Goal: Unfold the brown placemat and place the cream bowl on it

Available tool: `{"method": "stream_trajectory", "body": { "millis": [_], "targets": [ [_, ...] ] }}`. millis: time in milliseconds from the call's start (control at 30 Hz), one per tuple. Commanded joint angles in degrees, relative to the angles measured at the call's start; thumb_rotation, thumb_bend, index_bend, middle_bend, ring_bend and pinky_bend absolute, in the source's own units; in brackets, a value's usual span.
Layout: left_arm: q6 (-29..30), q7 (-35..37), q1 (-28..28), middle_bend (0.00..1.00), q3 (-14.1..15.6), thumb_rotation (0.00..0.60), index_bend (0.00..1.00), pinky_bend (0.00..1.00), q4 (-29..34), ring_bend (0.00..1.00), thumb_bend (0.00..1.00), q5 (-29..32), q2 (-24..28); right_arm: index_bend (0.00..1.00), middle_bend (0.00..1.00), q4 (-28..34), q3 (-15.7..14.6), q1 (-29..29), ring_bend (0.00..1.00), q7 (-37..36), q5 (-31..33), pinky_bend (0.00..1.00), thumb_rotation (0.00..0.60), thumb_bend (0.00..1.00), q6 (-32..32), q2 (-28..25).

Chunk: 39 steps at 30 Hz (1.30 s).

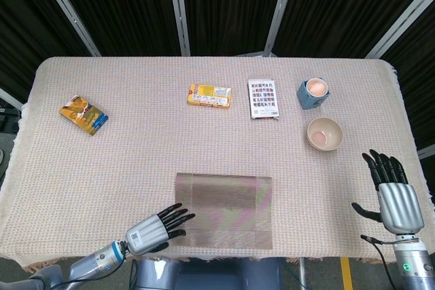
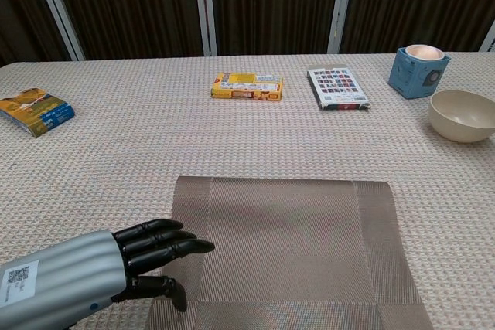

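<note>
The brown placemat [image 1: 224,210] [image 2: 286,249] lies folded near the table's front edge. My left hand [image 1: 158,230] [image 2: 124,264] is at the mat's front left corner, fingers stretched out over its edge and holding nothing. The cream bowl [image 1: 324,134] [image 2: 462,114] stands upright at the right, apart from the mat. My right hand [image 1: 392,189] is over the table's right front corner, fingers spread and empty; the chest view does not show it.
A blue cup [image 1: 313,92] [image 2: 418,61] stands just behind the bowl. A patterned packet [image 1: 263,98] [image 2: 337,87] and a yellow box [image 1: 209,95] [image 2: 247,86] lie at the back middle. A colourful packet [image 1: 83,115] [image 2: 35,110] sits at the left.
</note>
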<state>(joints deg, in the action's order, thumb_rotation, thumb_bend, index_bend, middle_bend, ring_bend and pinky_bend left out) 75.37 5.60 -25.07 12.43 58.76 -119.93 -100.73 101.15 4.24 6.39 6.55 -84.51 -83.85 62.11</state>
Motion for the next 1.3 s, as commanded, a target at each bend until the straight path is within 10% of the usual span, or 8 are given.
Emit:
{"method": "stream_trajectory", "body": {
  "millis": [33, 1300],
  "targets": [
    [-0.25, -0.17, -0.25, 0.0, 0.28, 0.6, 0.33, 0.0, -0.23, 0.0, 0.27, 0.14, -0.25, 0.0, 0.0, 0.01, 0.02, -0.04, 0.0, 0.06, -0.02, 0.0, 0.6, 0.0, -0.06, 0.02],
    [-3.01, -2.62, -3.03, 0.0, 2.24, 0.6, 0.43, 0.0, 1.4, 0.0, 0.45, 3.94, -2.46, 0.0, 0.0, 0.49, 0.33, -0.19, 0.0, -1.18, -0.29, 0.0, 0.6, 0.0, -0.19, -0.64]
  ]
}}
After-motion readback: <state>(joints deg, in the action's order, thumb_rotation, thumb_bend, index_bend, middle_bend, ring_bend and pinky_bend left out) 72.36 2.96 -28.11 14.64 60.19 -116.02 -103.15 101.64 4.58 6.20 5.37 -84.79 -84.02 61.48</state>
